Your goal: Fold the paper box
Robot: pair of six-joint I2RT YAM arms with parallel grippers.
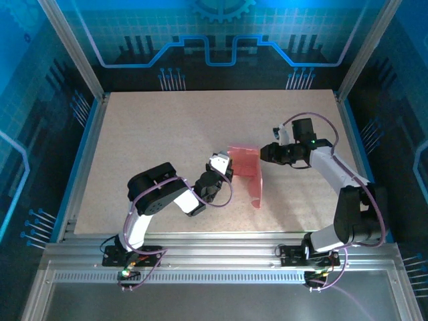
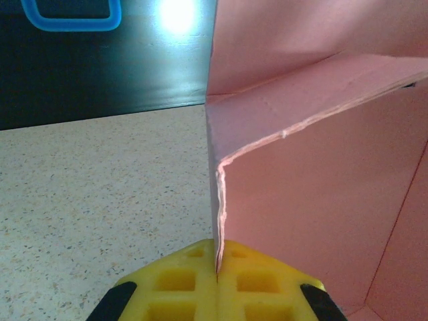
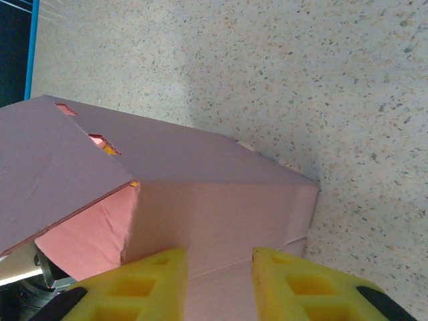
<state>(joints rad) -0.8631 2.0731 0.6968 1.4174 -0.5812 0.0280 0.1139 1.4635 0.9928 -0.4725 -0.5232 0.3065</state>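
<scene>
Pink thin-card paper box [image 1: 244,164] | edge being pinched by left gripper [image 2: 217,259] | being straddled by right gripper [image 3: 219,271], grip unclear | seemingly mid-fold; next: flap creasing likely needed

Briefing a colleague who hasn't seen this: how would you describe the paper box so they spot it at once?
Find the speckled beige table, then look just right of its middle. The paper box is the half-folded card held there, pinched by the left pincer, the right pincer at its other side. Nothing else there is pink.
</scene>
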